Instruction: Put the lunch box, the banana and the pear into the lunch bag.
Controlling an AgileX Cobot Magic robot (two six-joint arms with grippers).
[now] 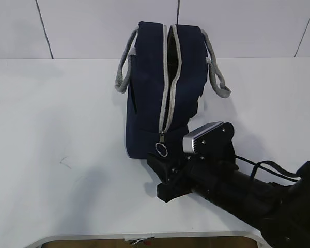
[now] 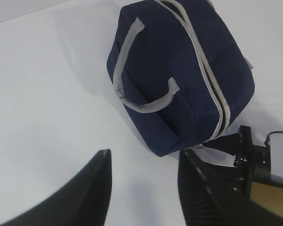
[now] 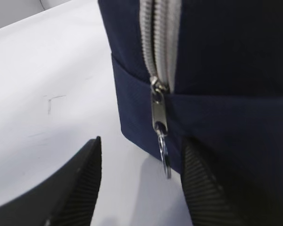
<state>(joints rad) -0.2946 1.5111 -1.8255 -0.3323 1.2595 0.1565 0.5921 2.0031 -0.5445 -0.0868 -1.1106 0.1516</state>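
The right gripper [image 3: 139, 181], fingers apart, sat just below the lunch bag's [image 1: 147, 103] zipper pull [image 3: 160, 122].

Navy-blue lunch bag [image 1: 144, 103], grey zipper [image 1: 169, 88], grey rope handles [image 1: 125, 67], white table [image 1: 57, 129], black right gripper [image 1: 168, 173]

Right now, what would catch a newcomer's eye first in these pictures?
The navy lunch bag stands mid-table, its grey zipper gaping at the top. Right in front, the right tool sits open around the zipper's ring pull. No food shows.
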